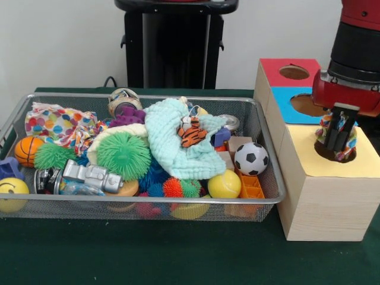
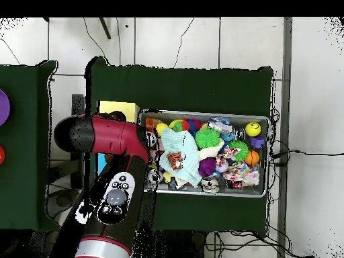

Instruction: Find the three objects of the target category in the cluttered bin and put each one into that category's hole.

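Gripper (image 1: 337, 138) fingers pinched on a dotted fabric piece (image 1: 347, 149) hanging below them in the yellow box's hole (image 1: 334, 153): placing step, release next, then lift clear.

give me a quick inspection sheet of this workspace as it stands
surface: dark green cloth table.
job's things: wire mesh bin full; one dotted fabric piece at the bin's end farthest from the boxes; another dotted piece at the hole of the yellow-topped box.
clutter: mint cloth, toy tiger, spiky green ball, soccer ball, basketball.
grippers: gripper down at the yellow hole, fingers visible.
cables: black cables on the floor.
surroundings: red-topped box and blue-topped box behind.
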You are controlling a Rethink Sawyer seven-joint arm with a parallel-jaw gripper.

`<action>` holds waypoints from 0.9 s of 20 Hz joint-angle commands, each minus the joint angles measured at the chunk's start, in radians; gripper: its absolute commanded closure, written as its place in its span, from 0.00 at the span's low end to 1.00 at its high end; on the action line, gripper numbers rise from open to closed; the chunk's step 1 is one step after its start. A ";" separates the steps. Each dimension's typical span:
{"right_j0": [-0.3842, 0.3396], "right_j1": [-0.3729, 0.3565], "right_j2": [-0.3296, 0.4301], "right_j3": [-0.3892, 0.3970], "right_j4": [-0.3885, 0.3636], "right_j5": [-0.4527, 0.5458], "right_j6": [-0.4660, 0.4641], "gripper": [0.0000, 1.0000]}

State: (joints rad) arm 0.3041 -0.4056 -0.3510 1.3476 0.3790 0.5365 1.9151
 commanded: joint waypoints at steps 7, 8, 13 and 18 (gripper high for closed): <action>-0.027 0.036 0.064 0.041 0.007 0.016 0.202 1.00; -0.029 0.035 0.066 0.043 0.008 0.013 0.201 1.00; -0.038 0.030 0.078 0.046 0.012 0.008 0.192 0.00; -0.024 0.035 0.054 0.025 0.002 0.014 0.201 0.00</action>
State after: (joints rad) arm 0.3009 -0.4057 -0.3512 1.3470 0.3790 0.5365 1.9151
